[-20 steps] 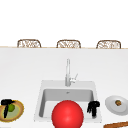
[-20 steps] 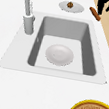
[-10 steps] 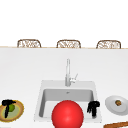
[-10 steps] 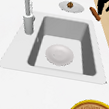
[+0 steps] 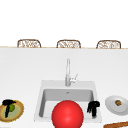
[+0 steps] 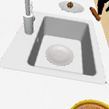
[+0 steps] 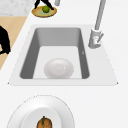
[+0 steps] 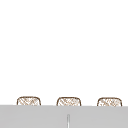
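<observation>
Left hand [image 5: 8,106] at eight o'clock, fingers pointing down and spread; right hand [image 5: 93,107] at five o'clock, fingers hanging downward.

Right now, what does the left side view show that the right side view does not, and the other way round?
Left side view alone: a brown stick-shaped thing on the counter beside the white plate. Right side view alone: a green fruit on the yellow-rimmed plate, with the left hand over it. Both share the sink, the faucet and a white bowl lying in the basin.
</observation>
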You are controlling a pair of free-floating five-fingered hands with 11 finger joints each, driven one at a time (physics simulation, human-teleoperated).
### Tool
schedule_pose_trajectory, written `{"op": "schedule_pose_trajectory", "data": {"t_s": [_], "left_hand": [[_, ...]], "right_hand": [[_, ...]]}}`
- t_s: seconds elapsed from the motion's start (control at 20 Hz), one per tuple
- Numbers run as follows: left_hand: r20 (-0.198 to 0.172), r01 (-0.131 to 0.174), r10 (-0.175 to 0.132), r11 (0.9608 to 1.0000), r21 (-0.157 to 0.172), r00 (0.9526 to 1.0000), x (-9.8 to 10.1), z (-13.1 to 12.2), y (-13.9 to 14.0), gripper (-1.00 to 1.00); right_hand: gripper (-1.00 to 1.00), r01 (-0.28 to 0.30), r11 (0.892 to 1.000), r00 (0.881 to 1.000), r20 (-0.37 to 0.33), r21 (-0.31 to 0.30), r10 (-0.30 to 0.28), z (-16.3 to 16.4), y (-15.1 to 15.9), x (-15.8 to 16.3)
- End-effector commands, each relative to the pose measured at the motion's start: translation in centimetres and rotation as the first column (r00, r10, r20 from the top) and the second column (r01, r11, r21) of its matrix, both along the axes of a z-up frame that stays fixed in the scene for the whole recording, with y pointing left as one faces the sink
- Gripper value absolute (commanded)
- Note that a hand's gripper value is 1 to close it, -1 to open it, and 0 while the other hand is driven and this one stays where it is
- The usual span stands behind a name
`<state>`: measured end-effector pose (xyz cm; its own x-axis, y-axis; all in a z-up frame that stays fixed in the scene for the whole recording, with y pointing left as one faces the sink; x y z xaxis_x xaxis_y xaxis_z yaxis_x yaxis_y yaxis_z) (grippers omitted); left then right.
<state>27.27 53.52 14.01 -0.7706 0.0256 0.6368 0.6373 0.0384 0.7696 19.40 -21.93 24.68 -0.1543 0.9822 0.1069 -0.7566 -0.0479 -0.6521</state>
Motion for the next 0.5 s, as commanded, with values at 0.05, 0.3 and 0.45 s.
{"op": "schedule_pose_trajectory", "data": {"t_s": [0.05,0.3,0.45], "left_hand": [[-0.013,0.000,0.000,1.0000,0.000,0.9999,1.3,-1.2,1.1,-1.00],[-0.001,0.001,-0.001,1.0000,-0.006,1.0000,2.5,-3.2,1.4,-1.00],[-0.005,0.003,-0.003,0.9998,-0.020,1.0000,2.9,-3.8,1.5,-1.00]], "right_hand": [[0.00,0.000,1.000,1.000,0.000,0.000,0.000,0.0,0.0,0.0],[0.00,0.000,1.000,1.000,0.000,0.000,0.000,0.0,0.0,0.0],[0.00,0.000,1.000,1.000,0.000,0.000,0.000,0.0,0.0,0.0]]}}
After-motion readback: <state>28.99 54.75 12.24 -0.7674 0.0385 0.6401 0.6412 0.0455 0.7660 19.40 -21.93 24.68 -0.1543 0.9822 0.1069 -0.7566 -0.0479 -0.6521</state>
